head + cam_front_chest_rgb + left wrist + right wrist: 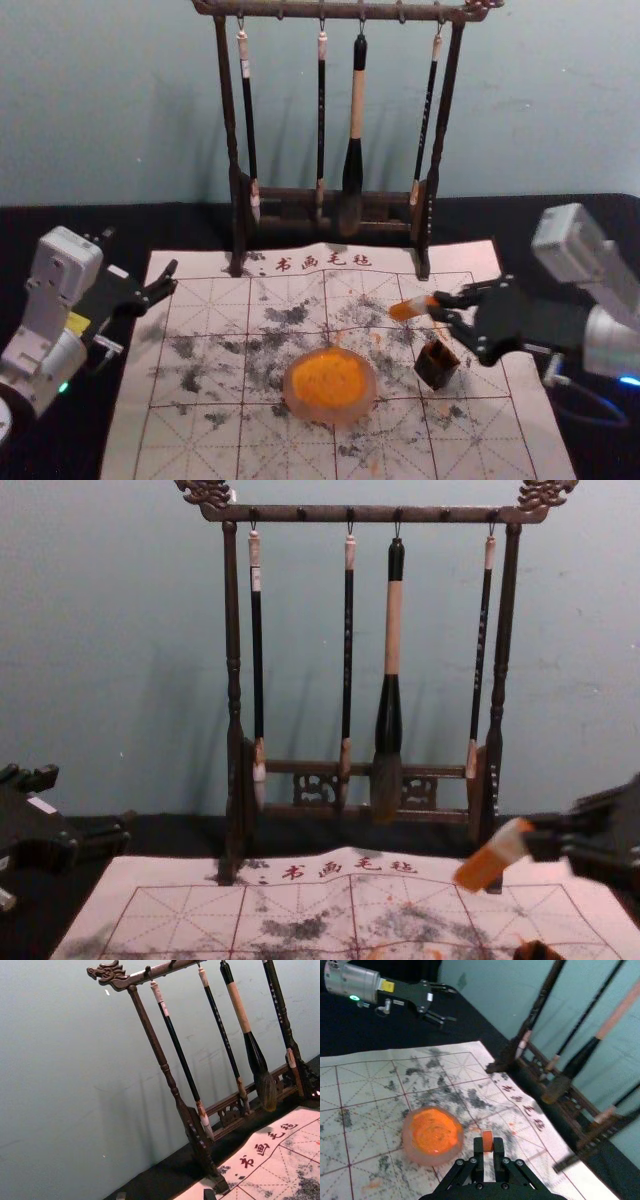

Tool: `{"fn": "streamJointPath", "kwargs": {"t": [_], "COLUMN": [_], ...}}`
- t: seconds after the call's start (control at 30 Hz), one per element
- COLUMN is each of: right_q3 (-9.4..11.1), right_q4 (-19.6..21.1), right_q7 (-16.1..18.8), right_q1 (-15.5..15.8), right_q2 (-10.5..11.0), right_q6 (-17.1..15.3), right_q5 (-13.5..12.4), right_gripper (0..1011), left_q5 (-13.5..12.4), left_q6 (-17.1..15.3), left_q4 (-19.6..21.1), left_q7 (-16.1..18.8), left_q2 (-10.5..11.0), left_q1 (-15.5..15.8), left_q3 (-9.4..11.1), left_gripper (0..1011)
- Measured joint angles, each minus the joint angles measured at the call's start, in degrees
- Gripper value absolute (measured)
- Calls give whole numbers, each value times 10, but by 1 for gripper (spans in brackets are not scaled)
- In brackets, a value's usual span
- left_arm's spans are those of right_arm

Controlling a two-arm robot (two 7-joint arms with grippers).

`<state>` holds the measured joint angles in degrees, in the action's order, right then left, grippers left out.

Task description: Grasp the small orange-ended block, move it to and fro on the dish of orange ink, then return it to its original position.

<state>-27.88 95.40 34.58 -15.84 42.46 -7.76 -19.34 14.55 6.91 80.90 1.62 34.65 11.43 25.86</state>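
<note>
In the head view, the right hand point(436, 306) reaches in over the mat point(200, 460) on the dark bench point(60, 218), pointing toward the robot's left, its fingers closed on the block point(406, 309). The left hand point(141, 256) waits beside the mat's left edge, fingers spread, gripping nothing. There are four brushes point(357, 100) on one rack point(229, 130), one dish point(368, 398) of orange ink point(328, 372) and one small dark box point(430, 376). The block, orange-ended with a pale band, is between the box and the rack. In the left wrist view, two fingertips stand well apart, and four brushes hang beyond. In the right wrist view, two fingers pinch the block, its orange face between them, near the dish. In the chest view, the block slants, orange end lowest, pale band nearer the right hand.
</note>
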Motion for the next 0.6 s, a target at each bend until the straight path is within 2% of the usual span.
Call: {"fn": "streamJointPath", "kwargs": {"t": [0.13, 0.3, 0.47, 0.6], "right_q3": [35, 66, 81, 85], "right_q4": [35, 63, 68, 68], "right_q7": [-24, -42, -47, -47], "right_q1": [42, 83, 105, 114], "right_q2": [27, 49, 54, 53], "right_q6": [2, -1, -10, -18], "right_q5": [-6, -11, -13, -13], "right_gripper": [90, 90, 90, 90], "left_q5": [0, 0, 0, 0], "left_q6": [0, 0, 0, 0], "left_q4": [0, 0, 0, 0], "left_q7": [0, 0, 0, 0], "left_q2": [0, 0, 0, 0], "left_q1": [0, 0, 0, 0], "left_q3": [0, 0, 0, 0], "left_gripper": [1001, 1001, 1001, 1001]}}
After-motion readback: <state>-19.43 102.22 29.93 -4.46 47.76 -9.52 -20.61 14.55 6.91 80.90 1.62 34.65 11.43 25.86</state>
